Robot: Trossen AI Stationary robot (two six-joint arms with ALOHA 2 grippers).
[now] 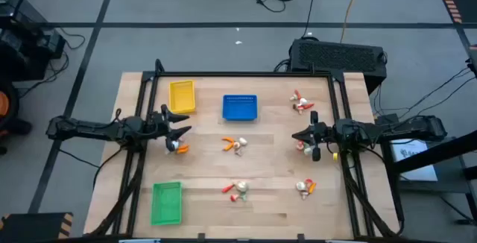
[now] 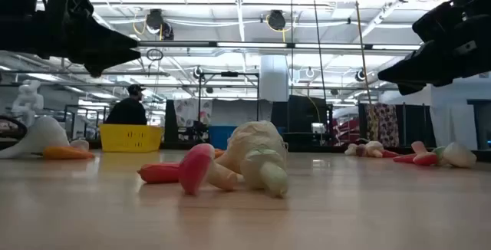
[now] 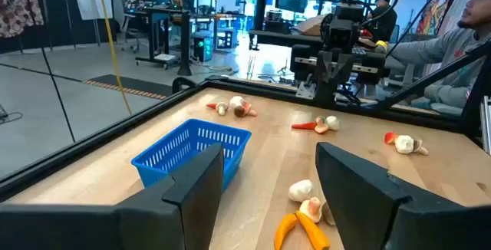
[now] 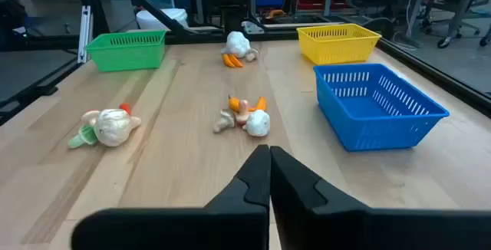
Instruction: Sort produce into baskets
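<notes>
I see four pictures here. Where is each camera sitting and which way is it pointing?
High: overhead, straight down on the table and both arms.
Low: at tabletop level, facing the room; arms hang above.
Left wrist: on the left arm, past its open left claw toward the blue basket.
Right wrist: on the right arm, past its shut right claw; it shares the blue basket with the left wrist.

On the wooden surface [image 1: 261, 198], the blue basket [image 1: 240, 107] sits centrally with the yellow basket [image 1: 182, 97] beside it, the green basket [image 1: 167, 203] well apart, scattered produce clusters [image 1: 235, 145] nearby, and the left gripper [image 1: 179, 134] and right gripper [image 1: 298, 136] flanking.
</notes>
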